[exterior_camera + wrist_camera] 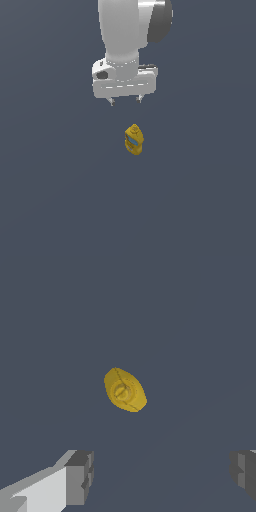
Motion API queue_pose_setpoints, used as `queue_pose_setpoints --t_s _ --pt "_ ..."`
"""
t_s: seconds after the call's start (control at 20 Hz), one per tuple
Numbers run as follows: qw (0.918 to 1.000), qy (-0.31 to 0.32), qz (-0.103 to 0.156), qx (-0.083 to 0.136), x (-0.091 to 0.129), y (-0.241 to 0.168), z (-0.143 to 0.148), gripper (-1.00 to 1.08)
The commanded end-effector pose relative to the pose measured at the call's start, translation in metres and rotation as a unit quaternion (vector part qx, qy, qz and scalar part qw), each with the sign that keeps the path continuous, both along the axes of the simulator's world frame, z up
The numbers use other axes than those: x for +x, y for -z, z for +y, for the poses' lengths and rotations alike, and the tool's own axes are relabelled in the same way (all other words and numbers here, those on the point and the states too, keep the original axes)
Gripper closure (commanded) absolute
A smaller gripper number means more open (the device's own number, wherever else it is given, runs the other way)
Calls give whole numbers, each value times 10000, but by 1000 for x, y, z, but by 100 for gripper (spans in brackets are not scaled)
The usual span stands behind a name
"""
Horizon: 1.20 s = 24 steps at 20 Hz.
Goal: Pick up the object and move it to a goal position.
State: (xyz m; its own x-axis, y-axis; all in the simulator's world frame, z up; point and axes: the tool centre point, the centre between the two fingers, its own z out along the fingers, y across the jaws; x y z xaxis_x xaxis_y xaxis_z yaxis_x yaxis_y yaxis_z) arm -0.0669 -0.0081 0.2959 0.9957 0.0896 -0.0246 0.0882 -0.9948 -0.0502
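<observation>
Yellow squeeze bottle (134, 139) stands upright on the dark grey floor (50, 200), its nozzle cap pointing up toward the gripper (125, 101), which hangs above it, well apart. Jaws are spread wide, grasping nothing; the fingers (79, 478) flank bare floor.

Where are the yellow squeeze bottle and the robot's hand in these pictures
yellow squeeze bottle (133, 139), exterior view, on its body at the blue label.
yellow squeeze bottle (124, 390), wrist view, seen from above, on the nozzle cap.
hand (125, 101), exterior view, midway between the two open fingertips, above the bottle.
</observation>
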Motion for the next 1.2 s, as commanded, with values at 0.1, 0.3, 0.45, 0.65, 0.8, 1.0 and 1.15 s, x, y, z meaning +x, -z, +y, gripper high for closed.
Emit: queue_pose_setpoints --t_s 0.1,0.3,0.45,0.65,0.8,1.0,1.15 --pt "9986 -530 -41 -38 5 12 5 -92" --pt "9936 -1128 -84 -77 11 25 11 -92" --pt "9872 -1589 -115 -103 15 36 16 -92" --pt "9758 -2177 -151 -133 20 49 22 -92" --pt "9670 -2539 -173 -150 23 58 26 -92" --pt "9564 -2910 -194 -165 26 66 31 -92" --pt "9502 -3105 -205 -172 27 71 33 -92"
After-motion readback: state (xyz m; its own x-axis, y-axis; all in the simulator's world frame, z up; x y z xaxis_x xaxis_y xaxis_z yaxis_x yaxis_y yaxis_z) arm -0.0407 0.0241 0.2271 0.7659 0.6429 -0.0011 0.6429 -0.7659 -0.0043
